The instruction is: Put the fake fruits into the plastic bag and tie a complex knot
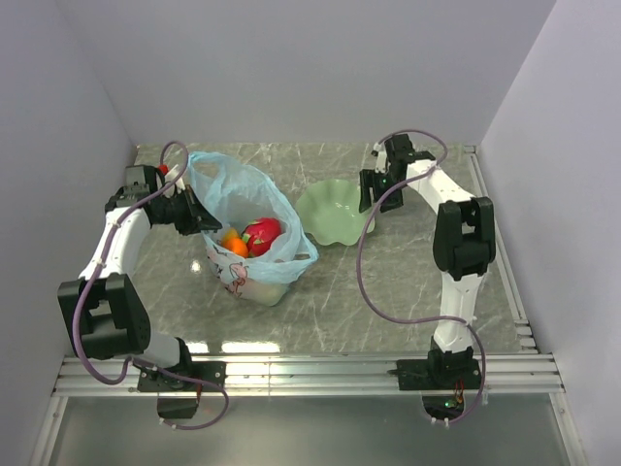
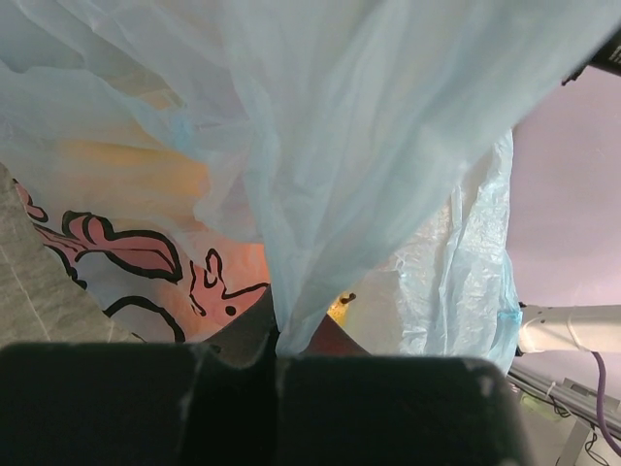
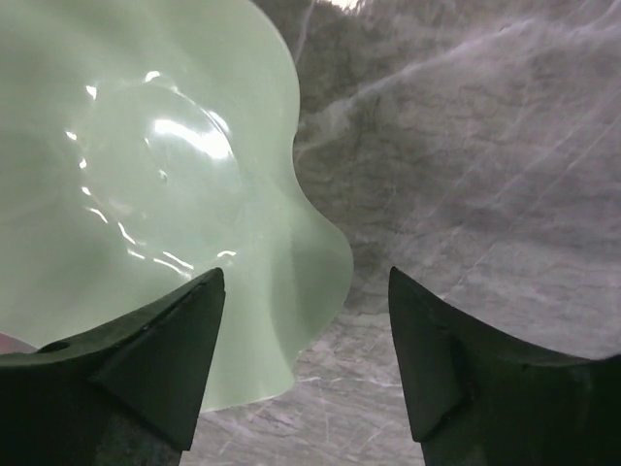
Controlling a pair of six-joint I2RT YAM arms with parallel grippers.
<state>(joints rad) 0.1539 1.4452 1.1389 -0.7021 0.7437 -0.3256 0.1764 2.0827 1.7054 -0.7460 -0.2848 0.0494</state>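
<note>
- The plastic bag stood on the marble-patterned surface, left of centre, with its mouth open upward.
- The fake fruits lay inside the bag. A pink-red fruit sat on top, with an orange fruit just beside it on its left.
- The left pincer was at the bag's left rim, its fingers together and clamped on a fold of the thin blue film.
- In the left wrist view that fold ran down from the plastic bag into the shut left pincer. Pink-and-dark print showed on the bag wall to the left.
- A pale green wavy-edged plate rested on the surface just right of the bag.
- The right pincer hung over the plate's right edge.
- In its own wrist view the right pincer had its fingers apart with nothing between them. The plate lay below on the left, with bare surface on the right.
</note>
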